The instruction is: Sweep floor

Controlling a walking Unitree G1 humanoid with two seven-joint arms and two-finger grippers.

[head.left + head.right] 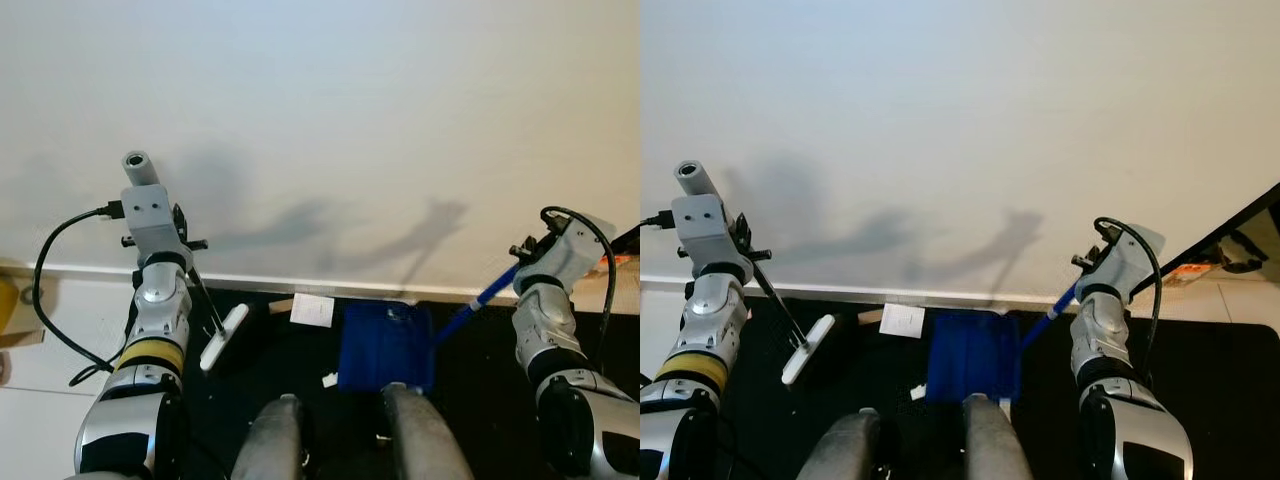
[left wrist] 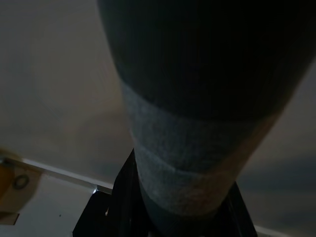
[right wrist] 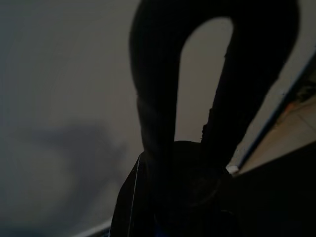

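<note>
facing a white wall (image 1: pixel 330 120) above a dark floor mat (image 1: pixel 470 400). left arm (image 1: pixel 150 300) raised, thin rod running down to a white brush head (image 1: pixel 224 338). right arm (image 1: pixel 548 300) raised by a blue handle (image 1: pixel 470 312) leading to a blue dustpan (image 1: pixel 385 346). white paper scraps (image 1: pixel 312 310) beside dustpan.

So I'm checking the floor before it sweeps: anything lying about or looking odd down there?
Yes. A white paper sheet lies on the dark floor against the white baseboard, just beside the blue dustpan, and a smaller white scrap sits at the pan's near corner. Both are outside the pan.
</note>
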